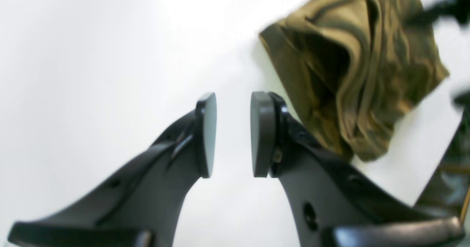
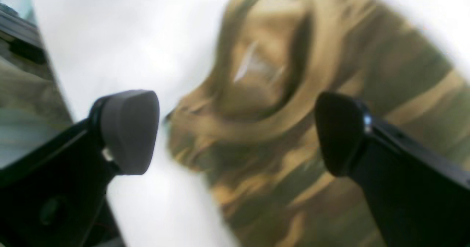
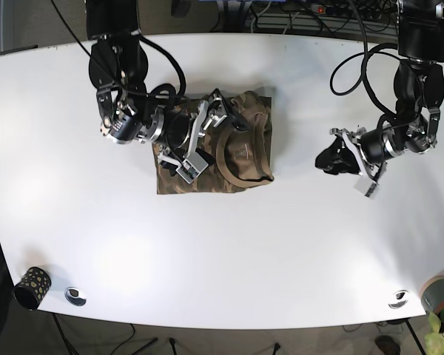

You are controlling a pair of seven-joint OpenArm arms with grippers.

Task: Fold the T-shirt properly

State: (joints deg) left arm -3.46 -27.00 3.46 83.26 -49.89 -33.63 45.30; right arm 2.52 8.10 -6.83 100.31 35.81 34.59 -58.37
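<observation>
The T-shirt [image 3: 240,151] is an olive camouflage bundle, partly folded, lying at the middle of the white table [image 3: 222,251]. Its collar ring faces up. My right gripper [image 3: 213,139] hovers over the shirt's left part, open wide. In the right wrist view the right gripper [image 2: 235,133] straddles blurred shirt cloth [image 2: 279,104] with nothing pinched between its pads. My left gripper [image 3: 327,159] is off to the shirt's right, above bare table. In the left wrist view the left gripper [image 1: 233,133] is open by a narrow gap and empty, with the shirt [image 1: 352,67] beyond it.
A small patterned cup [image 3: 31,287] and a silver disc [image 3: 75,296] sit at the front left corner. Another disc [image 3: 398,299] and a plant pot [image 3: 438,294] are at the front right. Cables run along the back edge.
</observation>
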